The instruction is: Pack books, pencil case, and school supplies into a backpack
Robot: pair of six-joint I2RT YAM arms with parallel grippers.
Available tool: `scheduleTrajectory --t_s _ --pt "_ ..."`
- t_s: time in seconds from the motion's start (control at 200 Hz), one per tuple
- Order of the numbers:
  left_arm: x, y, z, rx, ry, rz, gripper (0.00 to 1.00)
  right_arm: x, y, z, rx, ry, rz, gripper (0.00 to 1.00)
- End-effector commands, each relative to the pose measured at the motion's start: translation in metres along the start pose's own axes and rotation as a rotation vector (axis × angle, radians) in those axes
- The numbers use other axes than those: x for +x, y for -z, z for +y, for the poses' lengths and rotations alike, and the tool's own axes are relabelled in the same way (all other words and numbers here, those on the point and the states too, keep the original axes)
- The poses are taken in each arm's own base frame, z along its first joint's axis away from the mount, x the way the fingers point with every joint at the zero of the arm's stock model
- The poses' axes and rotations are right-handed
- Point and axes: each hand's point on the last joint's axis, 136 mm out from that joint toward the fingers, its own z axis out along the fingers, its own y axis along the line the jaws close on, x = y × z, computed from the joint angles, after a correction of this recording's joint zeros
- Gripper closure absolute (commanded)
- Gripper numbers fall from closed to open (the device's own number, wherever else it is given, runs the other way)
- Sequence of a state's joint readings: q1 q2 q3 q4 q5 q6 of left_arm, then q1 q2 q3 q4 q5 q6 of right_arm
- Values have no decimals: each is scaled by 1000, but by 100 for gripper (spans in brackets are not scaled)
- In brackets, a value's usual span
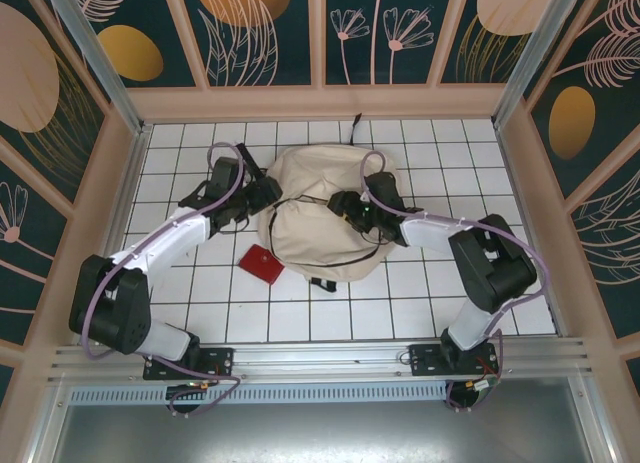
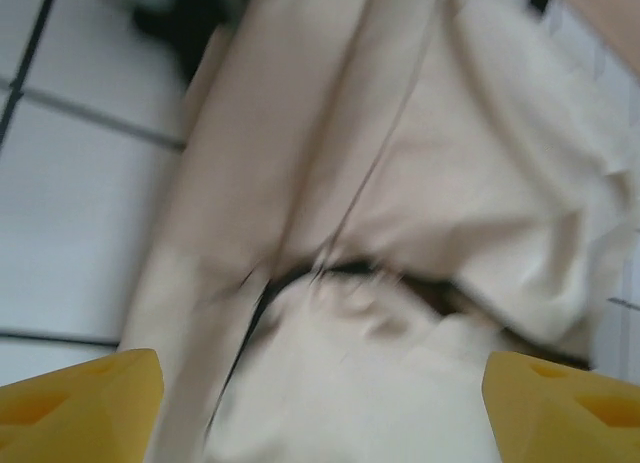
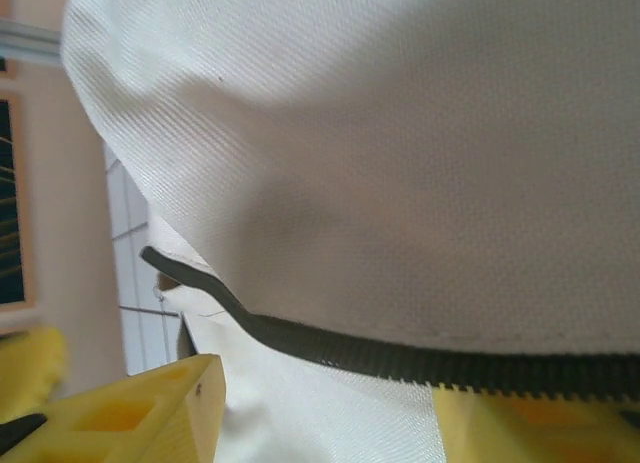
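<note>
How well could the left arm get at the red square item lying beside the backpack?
Probably yes: the red square item lies uncovered on bare tile beside the backpack, just nearer the bases than the left arm's fingers, which stand open and empty.

The school supplies [image 1: 261,263] lie left of the backpack [image 1: 310,183], perhaps touching.

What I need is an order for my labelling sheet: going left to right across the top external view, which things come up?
Left arm's black joint block → red square item → backpack → right arm's black joint block.
</note>
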State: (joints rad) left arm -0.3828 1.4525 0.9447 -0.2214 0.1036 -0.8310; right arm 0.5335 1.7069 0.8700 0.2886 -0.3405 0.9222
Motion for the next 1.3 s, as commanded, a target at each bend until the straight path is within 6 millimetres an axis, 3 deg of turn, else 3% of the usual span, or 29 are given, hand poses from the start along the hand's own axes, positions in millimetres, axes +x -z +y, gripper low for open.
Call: scheduleTrajectory --t_s 0.0,0.2,0.31,0.525,0.686,0.836,0.971,1.136,1.296 --pt "17 6 32 -86 4 24 16 -10 -6 31 -82 18 -43 46" --pt "33 9 64 -174 3 35 16 -15 5 25 -28 20 -94 44" --pt "38 9 71 -189 8 41 16 -18 1 22 -36 13 -95 43" --pt "40 8 71 -179 10 47 16 -21 -20 40 -164 -26 -71 43" --pt "44 7 72 -175 19 53 15 -28 -32 42 -202 -70 -95 43" --pt "50 5 73 -161 35 69 15 -33 -29 61 -338 -92 -143 48" --pt "53 2 73 -152 47 79 15 -39 -26 63 -384 -133 -211 52" --pt "53 1 73 -150 51 81 15 -48 -40 44 -273 -220 -251 50" --pt "52 2 72 -145 53 77 15 -44 -55 26 -151 -302 -254 46"
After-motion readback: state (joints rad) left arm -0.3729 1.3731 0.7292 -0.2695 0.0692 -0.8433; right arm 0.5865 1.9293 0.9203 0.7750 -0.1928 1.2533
